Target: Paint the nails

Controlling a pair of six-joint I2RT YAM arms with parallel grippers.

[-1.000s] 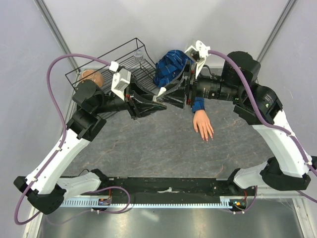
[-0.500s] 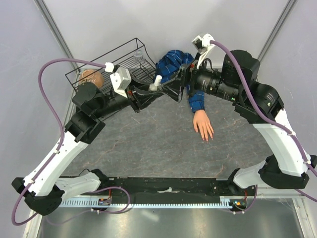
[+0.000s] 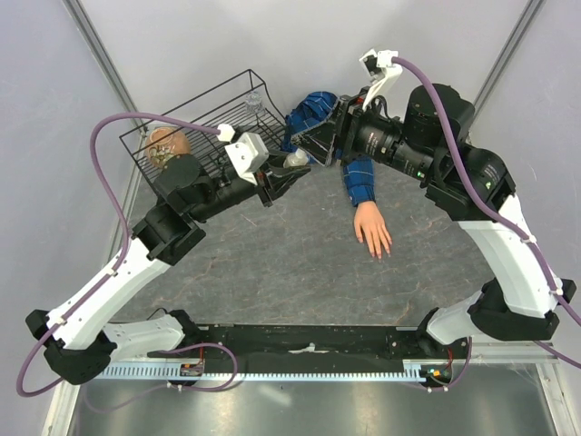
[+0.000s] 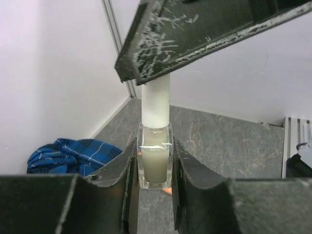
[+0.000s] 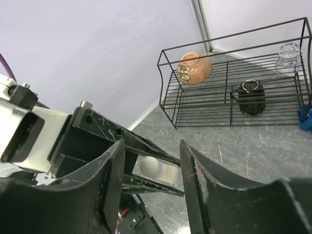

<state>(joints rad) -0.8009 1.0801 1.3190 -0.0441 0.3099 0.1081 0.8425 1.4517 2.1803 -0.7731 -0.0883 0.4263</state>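
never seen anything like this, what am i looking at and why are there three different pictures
These are two robot arms bolted to a grey table, seen at one moment by three cameras. The overhead picture looks down on both arms. The other two come from a camera on each wrist, so each shows its own claw up close. The left claw grips a small clear bottle of pale liquid with a white cap. The right claw is open, its fingers either side of that cap. On the table lie a mannequin hand in a blue plaid sleeve and a wire rack holding a brown pot, a dark cup and a glass.
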